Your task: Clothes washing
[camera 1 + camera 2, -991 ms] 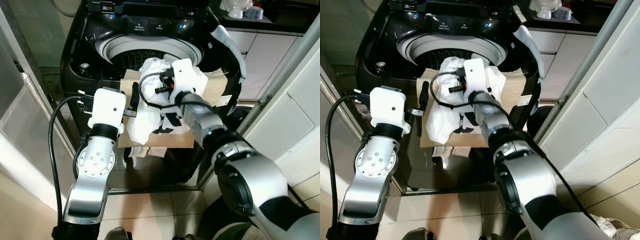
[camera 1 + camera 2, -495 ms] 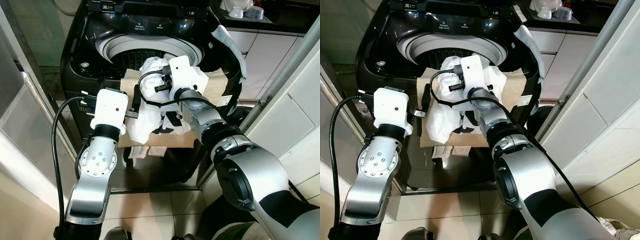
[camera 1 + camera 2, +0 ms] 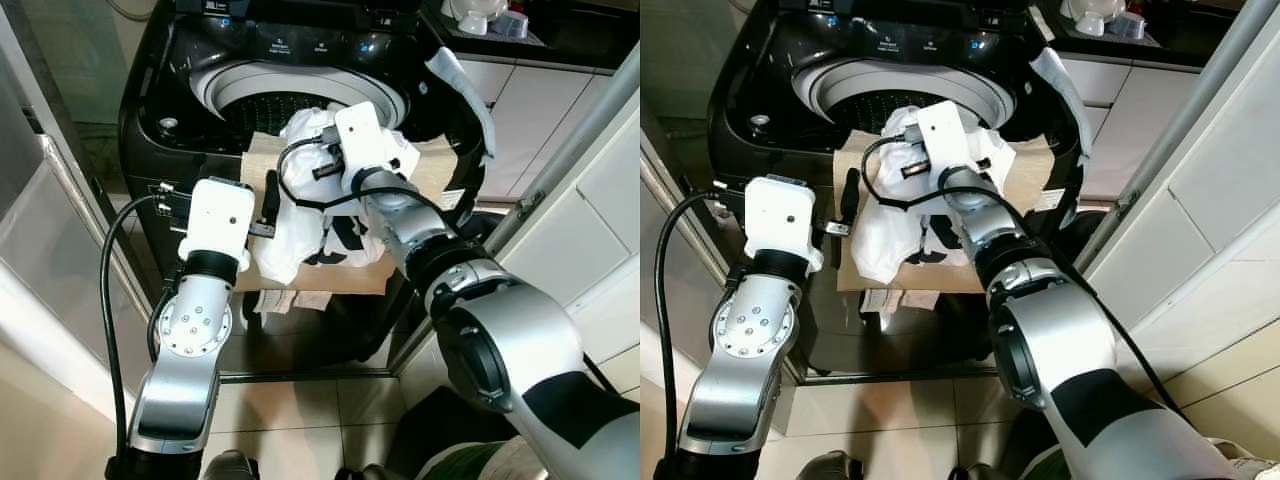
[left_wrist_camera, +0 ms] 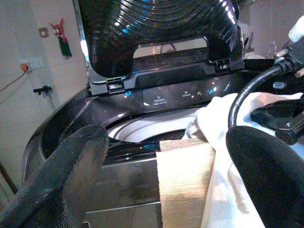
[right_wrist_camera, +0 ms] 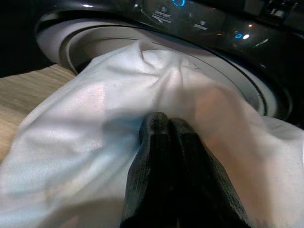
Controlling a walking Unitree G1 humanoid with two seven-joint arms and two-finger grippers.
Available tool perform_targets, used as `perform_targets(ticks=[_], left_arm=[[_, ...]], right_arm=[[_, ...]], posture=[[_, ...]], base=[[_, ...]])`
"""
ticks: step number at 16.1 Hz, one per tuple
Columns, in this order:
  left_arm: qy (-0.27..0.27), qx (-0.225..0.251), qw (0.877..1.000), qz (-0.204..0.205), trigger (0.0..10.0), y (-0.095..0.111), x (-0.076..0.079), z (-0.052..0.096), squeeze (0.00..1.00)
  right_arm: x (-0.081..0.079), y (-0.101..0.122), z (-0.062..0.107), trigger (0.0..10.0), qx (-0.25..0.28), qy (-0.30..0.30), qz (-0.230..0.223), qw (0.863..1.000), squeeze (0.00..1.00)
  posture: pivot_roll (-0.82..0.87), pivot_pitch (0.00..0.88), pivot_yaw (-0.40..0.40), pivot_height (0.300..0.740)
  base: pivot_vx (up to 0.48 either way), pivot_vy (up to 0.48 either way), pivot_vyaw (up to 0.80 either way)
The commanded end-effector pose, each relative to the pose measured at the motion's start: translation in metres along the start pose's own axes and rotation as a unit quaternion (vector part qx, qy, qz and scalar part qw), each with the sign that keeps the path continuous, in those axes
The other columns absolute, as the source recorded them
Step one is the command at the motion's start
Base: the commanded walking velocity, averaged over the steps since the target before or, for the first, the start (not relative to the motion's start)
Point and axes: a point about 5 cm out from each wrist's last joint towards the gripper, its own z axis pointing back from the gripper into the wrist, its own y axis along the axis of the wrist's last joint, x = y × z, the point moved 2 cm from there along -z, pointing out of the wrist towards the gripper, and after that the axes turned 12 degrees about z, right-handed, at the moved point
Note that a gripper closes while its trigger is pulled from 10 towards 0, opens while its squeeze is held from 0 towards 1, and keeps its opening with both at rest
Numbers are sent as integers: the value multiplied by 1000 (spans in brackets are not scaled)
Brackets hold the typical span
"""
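Your right pincer has its two black fingers pressed flat together, pinching a fold of the white garment, which bunches up around the fingertips. That garment, white with dark markings lower down, lies heaped directly under and behind this pincer, on a tan board set across the front rim of the washing machine. Part of the cloth reaches forward from the fingertips over the edge of the grey drum opening, and the rest trails back toward you to just short of the board's near edge. Beyond the pincer you can see the machine's dark control panel with small blue lights.

Your left pincer is spread wide, gripping nothing, its fingers framing the board's end and the garment's edge just ahead of it. It sits beside the heap, on the left of the right pincer. Past it the raised lid stands upright behind the drum.

Tan flaps hang below the board, down the machine's front. White cabinets stand off to the right.
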Motion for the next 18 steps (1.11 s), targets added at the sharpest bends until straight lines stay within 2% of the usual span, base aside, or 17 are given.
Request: perform_targets(ticks=[1, 5, 8, 10, 12, 13, 14, 15, 16, 18], left_arm=[[-3, 2, 1000, 2, 10000, 2, 4, 2, 0], [-3, 2, 1000, 2, 10000, 2, 5, 2, 0], [-4, 1, 1000, 4, 10000, 1, 7, 2, 0], [-1, 1, 1000, 5, 10000, 1, 8, 3, 0], [3, 1, 1000, 6, 10000, 0, 8, 2, 0], [5, 1, 1000, 6, 10000, 0, 8, 2, 0], [5, 1, 1000, 6, 10000, -1, 8, 2, 0], [5, 2, 1000, 6, 10000, -1, 8, 2, 0], [5, 2, 1000, 6, 10000, -1, 8, 2, 0], [3, 1, 1000, 7, 10000, -2, 7, 0, 0]], right_arm=[[14, 3, -1, 0, -4, -20, 10, 1000, 0], [25, 31, -3, 0, 35, -35, 25, 998, 0], [42, 77, -3, 0, 93, -63, 57, 992, 0], [50, 102, -1, 0, 121, -73, 58, 988, 0], [55, 109, 0, 0, 131, -91, 64, 985, 0], [57, 107, 1, 1843, 137, -101, 59, 984, 0], [58, 104, 2, 10000, 147, -111, 51, 981, 0], [58, 99, 3, 10000, 159, -121, 40, 979, 1000], [58, 97, 4, 10000, 163, -124, 38, 978, 1000], [37, 55, 5, 10000, 150, -108, -21, 983, 1000]], posture=[[187, 66, -133, 740], [184, 64, -135, 740], [184, 65, -147, 740], [186, 63, -155, 740], [186, 59, -163, 740], [185, 55, -166, 740], [183, 49, -168, 740], [181, 44, -167, 740], [181, 44, -167, 740], [163, 32, -149, 740]], base=[[0, 0, 0], [0, 0, 0], [0, 0, 0], [0, 0, 0], [0, 0, 0], [0, 0, 0], [0, 0, 0], [0, 0, 0], [0, 0, 0], [0, 0, 0]])
